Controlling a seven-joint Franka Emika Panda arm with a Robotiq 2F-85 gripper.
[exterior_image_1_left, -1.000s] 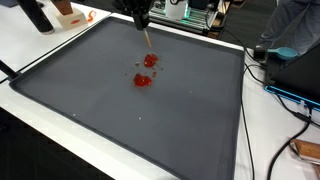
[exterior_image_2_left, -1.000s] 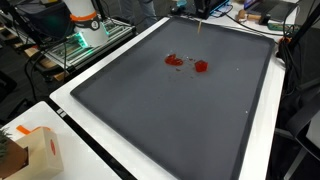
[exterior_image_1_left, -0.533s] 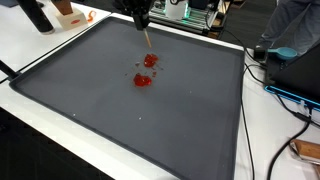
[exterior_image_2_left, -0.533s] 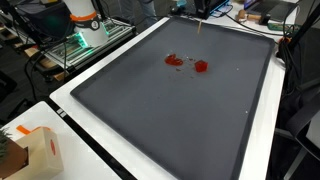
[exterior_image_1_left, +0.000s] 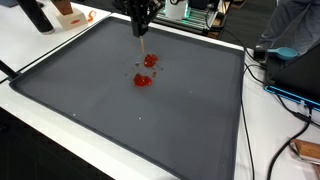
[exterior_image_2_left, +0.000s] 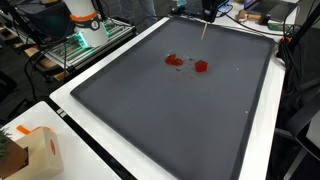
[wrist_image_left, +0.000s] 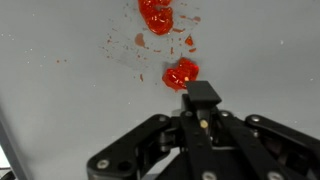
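Bright, even overhead light fills the scene, and the grey mat (exterior_image_1_left: 170, 120) carries only faint, soft shadows. In the wrist view the gripper (wrist_image_left: 203, 110) is sharp close to the lens.

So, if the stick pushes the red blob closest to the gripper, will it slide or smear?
Probably it smears: the red specks around the red blob suggest something soft or wet. It looks low and glossy, so rolling seems unlikely. The thin stick held by the gripper should meet little resistance.
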